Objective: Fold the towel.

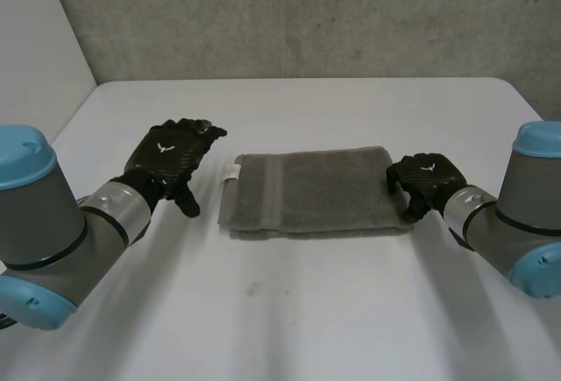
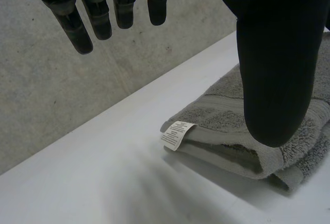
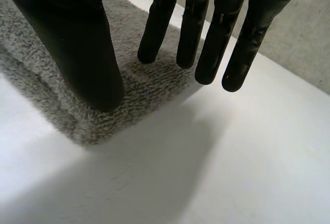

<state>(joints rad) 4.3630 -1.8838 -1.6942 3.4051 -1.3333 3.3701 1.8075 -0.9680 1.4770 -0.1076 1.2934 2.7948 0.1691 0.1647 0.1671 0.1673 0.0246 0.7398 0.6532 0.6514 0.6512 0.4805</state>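
Left hand open, fingers spread and straight, holds nothing. It hovers off the towel's label end, just beside it, not touching. Right hand partly closed: in its wrist view the fingers are bent and the thumb is apart from them, over the towel's other short end at the near corner, nothing pinched. Contact with the cloth cannot be told.

Towel is grey and lies flat mid-surface between the two hands. It is already folded: the left wrist view shows stacked layers at the near edge. Its long axis runs side to side, from one hand toward the other. The white label sticks out at the end toward the left hand, and the plain end points at the right hand.

Step, as a judgement: between folds, with the hands placed for the next one, or the fold may be finished. Another fold would call for pinching one short end through all its layers, lifting it and carrying it along the long axis onto the other end, edges matched.
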